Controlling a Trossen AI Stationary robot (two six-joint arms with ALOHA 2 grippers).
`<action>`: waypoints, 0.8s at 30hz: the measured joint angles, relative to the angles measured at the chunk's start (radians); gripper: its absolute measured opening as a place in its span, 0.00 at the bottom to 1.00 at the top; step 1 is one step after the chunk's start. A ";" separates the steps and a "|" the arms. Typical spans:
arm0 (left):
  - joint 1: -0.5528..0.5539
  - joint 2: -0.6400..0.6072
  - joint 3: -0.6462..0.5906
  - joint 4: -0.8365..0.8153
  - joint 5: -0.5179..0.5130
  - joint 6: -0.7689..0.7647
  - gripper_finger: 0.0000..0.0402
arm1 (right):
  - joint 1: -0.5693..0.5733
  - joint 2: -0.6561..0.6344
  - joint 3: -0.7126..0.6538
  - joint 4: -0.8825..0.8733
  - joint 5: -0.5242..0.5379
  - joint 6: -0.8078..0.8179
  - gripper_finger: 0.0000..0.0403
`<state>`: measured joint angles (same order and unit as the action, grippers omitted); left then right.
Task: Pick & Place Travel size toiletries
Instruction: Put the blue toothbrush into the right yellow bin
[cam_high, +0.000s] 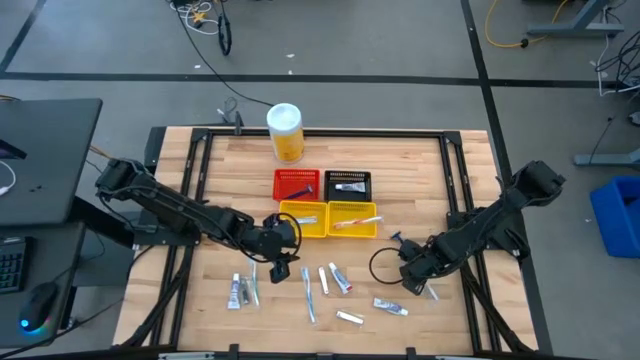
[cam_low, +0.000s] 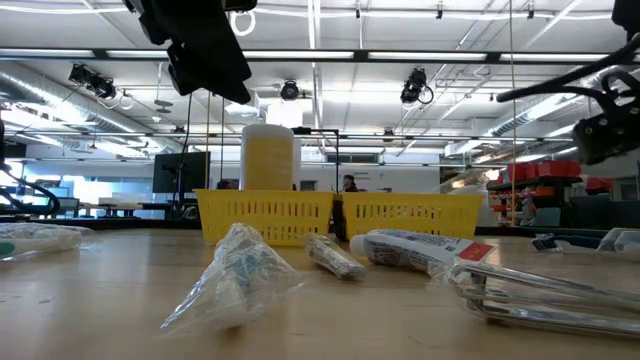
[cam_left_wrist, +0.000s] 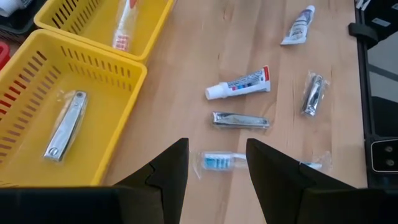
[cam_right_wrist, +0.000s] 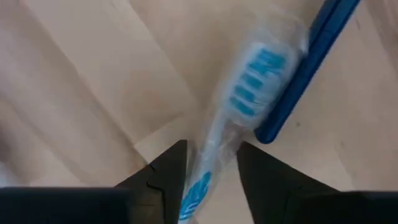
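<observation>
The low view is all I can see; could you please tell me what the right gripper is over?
Observer: The right gripper is low over a wrapped toothbrush with blue bristles, which lies beside a blue handle.
Operator: Thank you. And the left gripper?
Observer: The left gripper is open and empty, above a second toothbrush.
Operator: What is in the yellow basket beside it?
Observer: That yellow basket holds a wrapped nail clipper.
</observation>
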<state>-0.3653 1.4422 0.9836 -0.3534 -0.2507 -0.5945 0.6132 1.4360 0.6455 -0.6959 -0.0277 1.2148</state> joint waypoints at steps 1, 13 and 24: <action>0.000 0.000 0.000 0.000 0.000 0.000 0.43 | 0.000 0.004 0.000 0.000 0.000 0.000 0.33; 0.000 0.000 0.000 0.003 0.000 0.024 0.43 | -0.010 -0.018 0.005 0.014 -0.030 -0.017 0.10; 0.000 0.000 0.000 0.006 -0.015 0.034 0.43 | -0.032 -0.056 0.251 -0.167 -0.022 -0.236 0.04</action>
<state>-0.3653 1.4418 0.9836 -0.3477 -0.2658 -0.5610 0.5815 1.3800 0.8970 -0.8628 -0.0496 0.9790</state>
